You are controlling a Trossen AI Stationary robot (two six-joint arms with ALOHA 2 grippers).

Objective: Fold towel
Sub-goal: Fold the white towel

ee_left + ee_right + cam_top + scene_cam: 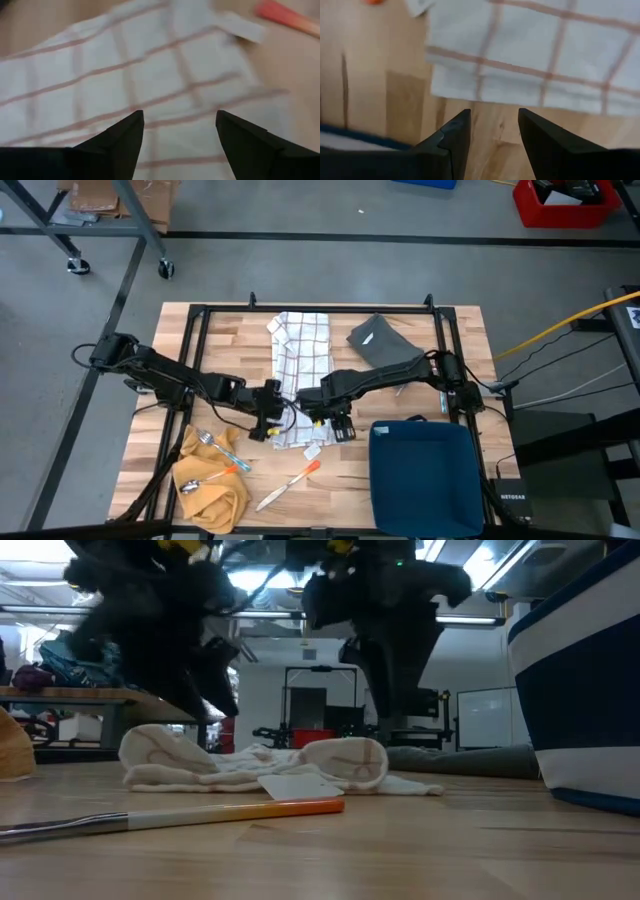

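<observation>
The white towel (pixel 305 350) with thin brown checks lies in a long strip down the middle of the table, its near end bunched in soft rolls (pixel 250 760). My left gripper (pixel 268 418) stands open just above the towel's near end (pixel 150 65), with cloth showing between and beyond its fingers (pixel 125 135). My right gripper (pixel 335 425) points down, open, over bare wood beside the towel's edge (pixel 485 90). Neither gripper holds anything.
A grey cloth (pixel 385 345) lies at the far right of the towel. A blue box (pixel 425 475) stands at the near right. A yellow cloth (pixel 210 485) with a spoon and a fork lies near left. An orange-tipped tool (pixel 290 485) lies near the front edge.
</observation>
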